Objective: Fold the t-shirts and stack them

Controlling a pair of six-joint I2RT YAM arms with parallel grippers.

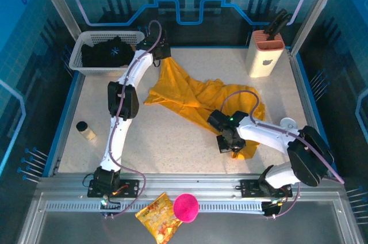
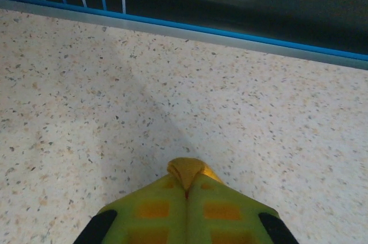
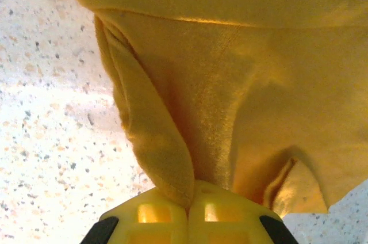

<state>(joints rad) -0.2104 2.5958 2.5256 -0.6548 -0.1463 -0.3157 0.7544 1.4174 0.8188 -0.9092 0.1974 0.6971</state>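
A mustard-orange t-shirt (image 1: pixel 195 97) lies crumpled across the middle of the table. My left gripper (image 1: pixel 163 54) is shut on its far corner near the basket; a small nub of orange cloth (image 2: pixel 188 172) pokes out between the closed fingers. At the shirt's near right edge my right gripper (image 1: pixel 225 143) is shut on a fold of the same cloth (image 3: pixel 167 157), which rises from the pinched jaws. A black t-shirt (image 1: pixel 106 53) with a small white starburst lies bunched in the white basket (image 1: pixel 77 54) at the back left.
A beige knife block (image 1: pixel 265 51) stands at the back right. A small jar (image 1: pixel 86 130) sits near the left edge, and a white round object (image 1: pixel 287 122) at the right. On the front rail lie a snack bag (image 1: pixel 158 222) and a pink cup (image 1: pixel 186 206).
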